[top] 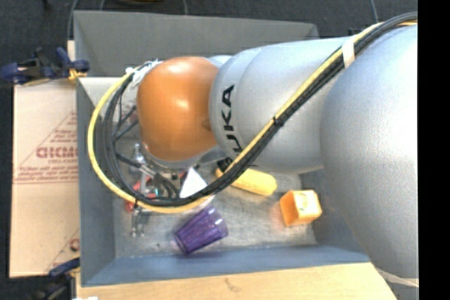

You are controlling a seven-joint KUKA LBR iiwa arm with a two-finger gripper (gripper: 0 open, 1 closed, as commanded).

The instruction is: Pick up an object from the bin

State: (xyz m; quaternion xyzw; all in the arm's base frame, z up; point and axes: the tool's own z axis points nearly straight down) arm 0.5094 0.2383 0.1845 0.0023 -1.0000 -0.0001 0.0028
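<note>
My gripper reaches down into the front left part of the bin, mostly hidden under the arm's orange dome. A purple ribbed cup lies on its side just to the gripper's right, near the front wall. A white triangular piece shows beneath the dome, close to the gripper. Further right, a yellow oblong thing is partly covered by the arm. An orange block sits at the front right.
The arm and its cable loop cover most of the bin's middle and back. The bin's left wall and front wall stand close to the gripper. A strip of bare floor runs along the front, between the cup and the orange block.
</note>
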